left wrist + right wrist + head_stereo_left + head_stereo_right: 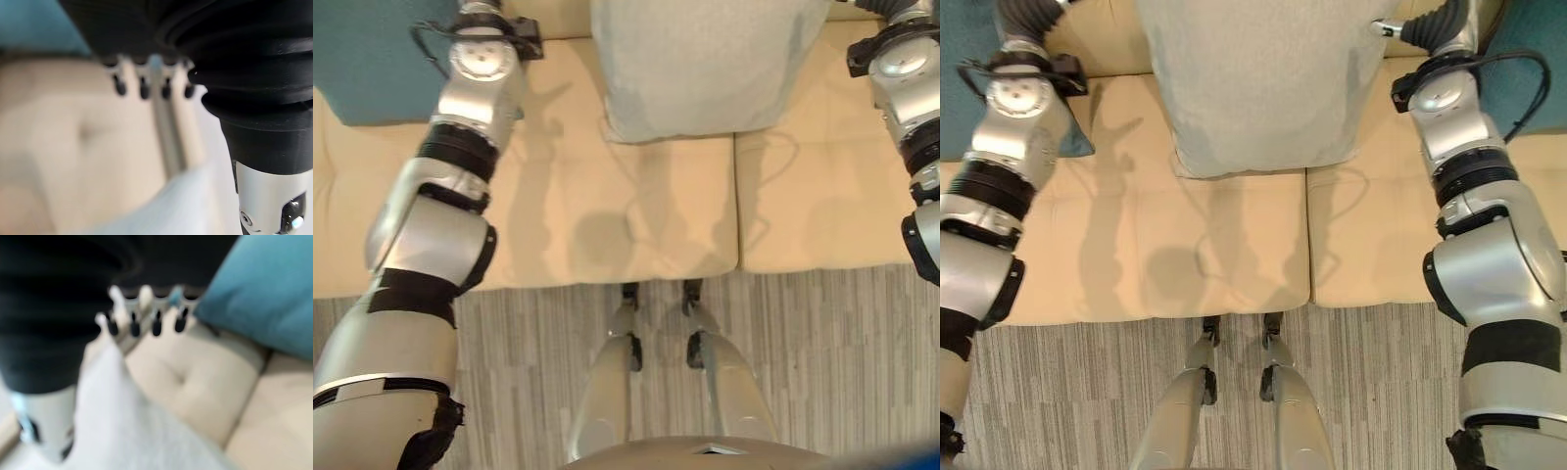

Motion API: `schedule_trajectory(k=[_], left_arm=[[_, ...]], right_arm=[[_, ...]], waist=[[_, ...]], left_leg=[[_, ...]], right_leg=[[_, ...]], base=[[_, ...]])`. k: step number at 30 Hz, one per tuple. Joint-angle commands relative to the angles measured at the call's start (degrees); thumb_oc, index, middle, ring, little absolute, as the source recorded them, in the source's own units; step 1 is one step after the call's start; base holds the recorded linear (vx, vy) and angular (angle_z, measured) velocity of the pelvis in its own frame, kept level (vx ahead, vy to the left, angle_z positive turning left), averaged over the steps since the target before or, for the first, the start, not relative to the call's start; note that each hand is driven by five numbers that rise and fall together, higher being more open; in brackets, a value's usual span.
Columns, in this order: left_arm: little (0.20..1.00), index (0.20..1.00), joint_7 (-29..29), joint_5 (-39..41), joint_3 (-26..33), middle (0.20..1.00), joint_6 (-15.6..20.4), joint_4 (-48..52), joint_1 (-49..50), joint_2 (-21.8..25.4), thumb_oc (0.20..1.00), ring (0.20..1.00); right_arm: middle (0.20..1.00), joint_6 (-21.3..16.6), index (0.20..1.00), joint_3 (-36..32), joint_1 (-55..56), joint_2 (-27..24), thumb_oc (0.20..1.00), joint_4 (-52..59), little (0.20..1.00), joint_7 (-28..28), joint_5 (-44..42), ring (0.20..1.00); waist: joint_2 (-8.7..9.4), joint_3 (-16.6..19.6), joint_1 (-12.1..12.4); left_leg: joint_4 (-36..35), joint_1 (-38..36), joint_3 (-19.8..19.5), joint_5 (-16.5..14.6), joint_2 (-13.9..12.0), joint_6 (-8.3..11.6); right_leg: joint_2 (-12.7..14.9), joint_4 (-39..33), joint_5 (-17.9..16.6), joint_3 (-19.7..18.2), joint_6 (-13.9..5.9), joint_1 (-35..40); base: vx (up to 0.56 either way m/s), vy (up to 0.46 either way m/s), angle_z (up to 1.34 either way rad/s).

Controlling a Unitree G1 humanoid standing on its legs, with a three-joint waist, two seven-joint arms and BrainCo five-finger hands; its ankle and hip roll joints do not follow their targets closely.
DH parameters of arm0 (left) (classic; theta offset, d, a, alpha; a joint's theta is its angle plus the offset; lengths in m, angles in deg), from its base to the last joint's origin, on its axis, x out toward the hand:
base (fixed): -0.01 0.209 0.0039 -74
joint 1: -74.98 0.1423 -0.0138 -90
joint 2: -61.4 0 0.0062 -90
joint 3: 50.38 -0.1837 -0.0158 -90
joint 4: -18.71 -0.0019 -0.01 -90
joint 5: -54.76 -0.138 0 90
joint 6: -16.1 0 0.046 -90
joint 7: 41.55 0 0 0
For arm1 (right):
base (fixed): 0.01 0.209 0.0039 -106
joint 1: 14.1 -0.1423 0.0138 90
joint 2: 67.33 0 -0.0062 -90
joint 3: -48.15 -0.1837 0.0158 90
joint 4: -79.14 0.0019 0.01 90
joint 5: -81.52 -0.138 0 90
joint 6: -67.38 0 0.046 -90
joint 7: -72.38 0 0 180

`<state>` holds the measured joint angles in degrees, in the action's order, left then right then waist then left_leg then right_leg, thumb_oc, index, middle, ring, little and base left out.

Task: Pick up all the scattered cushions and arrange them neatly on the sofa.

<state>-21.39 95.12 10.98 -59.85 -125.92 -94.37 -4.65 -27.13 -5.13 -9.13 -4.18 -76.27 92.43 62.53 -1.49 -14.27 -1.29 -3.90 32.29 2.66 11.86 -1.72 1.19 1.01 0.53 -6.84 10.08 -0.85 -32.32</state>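
Grey cushion (1253, 88): matt woven cloth. Sofa (1205, 255): smooth cream leather-like upholstery. Teal cushion (372, 49): matt fabric.

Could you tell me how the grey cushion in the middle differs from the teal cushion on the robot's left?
The grey cushion is pale grey; the teal cushion is blue-green. The grey cushion lies across the seam between two seat pads of the sofa, between both arms, while the teal cushion sits at the left end, partly behind the left arm. Both rest on the cream sofa.
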Motion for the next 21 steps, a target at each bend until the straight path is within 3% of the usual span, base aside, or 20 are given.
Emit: schedule_trajectory(k=[1, 2, 3, 5, 7, 8, 9, 10, 15, 18, 21], left_arm=[[1.000, 1.000, -1.12, 2.53, 1.80, 1.000, 4.62, 2.71, 1.62, -0.01, 1.000, 1.000], [1.000, 1.000, -2.10, 1.20, 4.78, 1.000, 5.07, 11.21, 10.48, 2.42, 1.000, 1.000], [1.000, 1.000, -2.02, 1.12, 4.85, 1.000, 5.02, 11.40, 10.67, 2.43, 1.000, 1.000], [1.000, 1.000, -3.46, -2.89, 8.27, 1.000, 4.65, 22.34, 23.16, 4.01, 1.000, 1.000], [1.000, 1.000, -5.12, -5.36, 12.77, 1.000, 4.36, 30.34, 35.13, 4.13, 1.000, 1.000], [1.000, 1.000, -5.06, -5.43, 12.79, 1.000, 4.28, 30.55, 35.33, 4.15, 1.000, 1.000], [1.000, 1.000, -7.39, -8.62, 16.65, 1.000, 3.24, 35.01, 47.62, 2.65, 1.000, 1.000], [1.000, 1.000, -8.81, -8.84, 18.78, 1.000, 2.75, 37.18, 53.84, 0.98, 1.000, 1.000], [1.000, 1.000, -14.10, -19.23, 22.01, 1.000, -1.47, 25.88, 72.27, -7.41, 1.000, 1.000], [1.000, 1.000, -16.31, -28.43, 21.96, 1.000, -4.90, 4.94, 77.28, -14.02, 1.000, 1.000], [1.000, 1.000, -16.48, -30.26, 23.83, 1.000, -6.62, -6.54, 78.74, -18.39, 1.000, 1.000]], right_arm=[[1.000, -3.13, 1.000, -1.10, 2.48, -3.08, 1.000, 2.60, 1.000, 0.02, -2.20, 1.000], [1.000, -3.62, 1.000, -3.97, 9.64, -6.80, 1.000, 8.05, 1.000, -2.29, -2.82, 1.000], [1.000, -3.57, 1.000, -4.06, 9.82, -6.81, 1.000, 8.21, 1.000, -2.25, -2.78, 1.000], [1.000, -3.96, 1.000, -9.63, 23.21, -9.82, 1.000, 15.10, 1.000, -4.38, -0.56, 1.000], [1.000, -4.29, 1.000, -17.14, 35.75, -9.20, 1.000, 20.21, 1.000, -5.24, 1.00, 1.000], [1.000, -4.22, 1.000, -17.33, 36.06, -9.16, 1.000, 20.43, 1.000, -5.20, 1.07, 1.000], [1.000, -4.46, 1.000, -23.68, 49.33, -6.74, 1.000, 24.98, 1.000, -7.05, 3.88, 1.000], [1.000, -4.52, 1.000, -26.55, 55.63, -4.97, 1.000, 26.12, 1.000, -8.19, 4.88, 1.000], [1.000, -3.68, 1.000, -33.26, 73.61, 7.23, 1.000, 21.86, 1.000, -12.01, 9.58, 1.000], [1.000, -2.35, 1.000, -31.63, 79.80, 13.15, 1.000, 12.01, 1.000, -13.13, 16.99, 1.000], [1.000, -2.27, 1.000, -31.85, 82.54, 16.76, 1.000, 5.93, 1.000, -13.88, 16.68, 1.000]], waist=[[3.17, 3.07, 0.28], [3.59, 3.03, 0.35], [3.65, 3.08, 0.32], [4.09, 2.96, 0.29], [4.17, 3.26, 0.26], [4.28, 3.40, 0.26], [4.26, 4.10, 0.08], [4.17, 4.46, -0.07], [3.54, 7.08, -0.85], [2.93, 9.07, -1.44], [2.77, 10.18, -1.67]], left_leg=[[-1.00, -5.35, 1.84, -2.88, -0.38, 4.90], [-0.94, -8.41, 2.19, -3.97, -0.35, 4.85], [-1.02, -8.34, 2.21, -3.69, -0.27, 4.81], [-1.02, -11.72, 2.55, -4.55, -0.03, 4.56], [-1.09, -14.73, 2.75, -5.64, -0.14, 4.42], [-1.10, -14.59, 2.76, -5.47, -0.07, 4.39], [-1.10, -17.19, 2.96, -6.16, -0.04, 4.26], [-1.10, -18.37, 2.84, -6.47, -0.06, 4.20], [-1.10, -23.77, 3.51, -7.78, 0.00, 3.94], [-1.10, -27.64, 4.35, -8.07, -0.55, 4.02], [-1.10, -29.77, 4.62, -8.37, -0.78, 3.94]], right_leg=[[6.04, -5.53, -4.64, -1.03, -9.88, 3.43], [6.03, -5.53, -4.08, -0.77, -9.75, 6.25], [6.11, -5.53, -4.26, -0.78, -9.74, 6.15], [6.18, -5.53, -3.60, -0.26, -9.54, 9.57], [6.24, -5.53, -2.72, -0.09, -9.43, 12.39], [6.32, -5.53, -2.84, -0.11, -9.42, 12.25], [6.53, -5.53, -2.04, 0.18, -9.39, 14.80], [6.65, -5.53, -1.63, 0.34, -9.38, 16.04], [6.55, -5.53, 0.05, 1.06, -9.49, 21.36], [6.16, -5.53, 0.79, 1.31, -9.29, 25.29], [5.65, -5.53, 1.42, 0.91, -8.97, 27.46]], base=[[0.02, 0.018, 0.13], [0.01, 0.020, 0.15], [0.04, 0.008, 0.14], [0.04, -0.003, 0.05], [0.07, -0.001, 0.05], [0.09, 0.011, 0.03], [0.08, 0.011, -0.02], [0.12, 0.007, -0.04], [0.07, 0.010, 0.04], [0.02, -0.013, 0.02], [-0.01, -0.032, -0.05]])
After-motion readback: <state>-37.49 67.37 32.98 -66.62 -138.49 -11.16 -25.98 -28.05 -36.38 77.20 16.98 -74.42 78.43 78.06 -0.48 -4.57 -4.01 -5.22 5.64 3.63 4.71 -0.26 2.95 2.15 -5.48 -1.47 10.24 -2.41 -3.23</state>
